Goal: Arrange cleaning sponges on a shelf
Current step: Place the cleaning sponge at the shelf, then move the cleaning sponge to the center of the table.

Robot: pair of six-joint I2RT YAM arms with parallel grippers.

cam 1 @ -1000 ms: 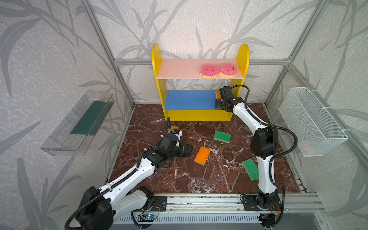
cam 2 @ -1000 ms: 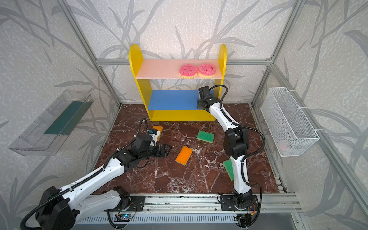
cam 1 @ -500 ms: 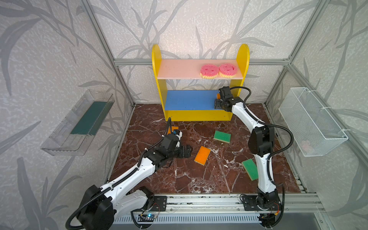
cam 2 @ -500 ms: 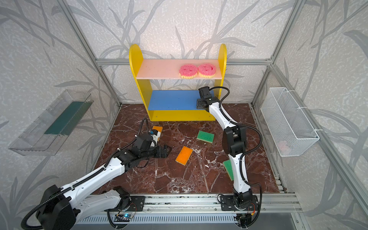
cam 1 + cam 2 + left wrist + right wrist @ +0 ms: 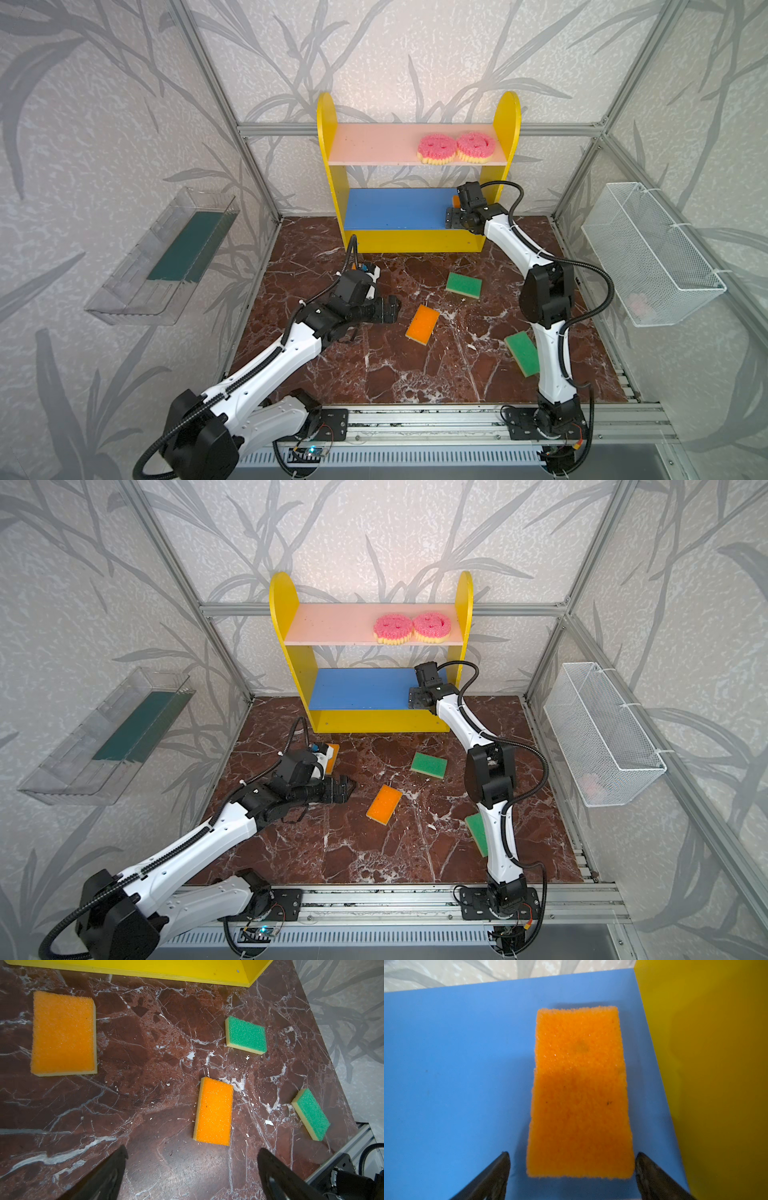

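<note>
Right claw (image 5: 454, 214): both top views, released at the shelf's (image 5: 324, 137) blue board (image 5: 395, 208).
Orange sponge (image 5: 580, 1093): right wrist view, flat on board between spread jaws, untouched.
Left claw (image 5: 192, 1153): left wrist view, spread, empty; loose sponge (image 5: 214, 1111) ahead.
Handling: likely light, soft; pinch long edges.

Both top views looked down from high over the front rail (image 5: 415, 424) toward the shelf (image 5: 415, 241) at twelve o'clock, sharing the whole cell. The left wrist camera hung near the marble floor (image 5: 145, 1084); the right wrist camera sat even closer over the blue board (image 5: 456, 1064).
</note>
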